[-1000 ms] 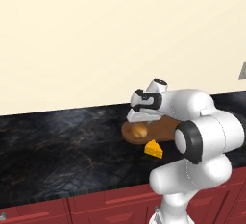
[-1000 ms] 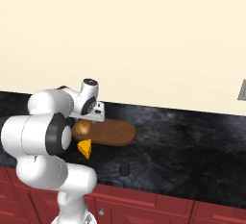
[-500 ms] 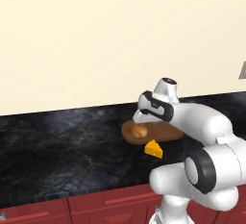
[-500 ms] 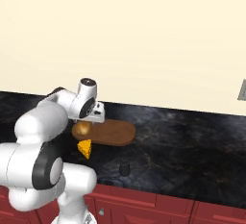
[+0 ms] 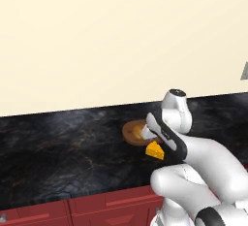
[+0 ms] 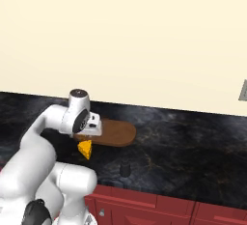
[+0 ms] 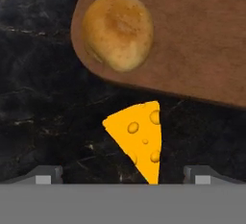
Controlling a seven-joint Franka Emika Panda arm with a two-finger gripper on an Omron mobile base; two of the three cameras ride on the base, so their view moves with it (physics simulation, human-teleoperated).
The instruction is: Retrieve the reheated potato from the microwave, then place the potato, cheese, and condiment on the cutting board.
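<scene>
The claw (image 7: 122, 175) hangs wide open, holding nothing, above a holed yellow cheese (image 7: 137, 139) wedge on the dark marbled counter (image 7: 38, 122) — beside it, the smooth golden potato (image 7: 118, 31) rests on the rounded wooden cutting board (image 7: 192, 40).

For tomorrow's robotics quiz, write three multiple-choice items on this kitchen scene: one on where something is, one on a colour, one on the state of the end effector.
1. Where is the potato?
A. on the cutting board
B. on the bare counter
C. in the end effector

2. What colour is the cheese?
A. white
B. yellow-orange
C. green

3. How is the end effector set?
A. shut on the cheese
B. shut on the potato
C. open, holding nothing

Answers:
1. A, since the hand view shows the potato resting on the board's rounded end.
2. B, the wedge is bright yellow-orange with holes.
3. C, its two tips stand wide apart on either side of the cheese, which lies on the dark counter beside the board.
</scene>
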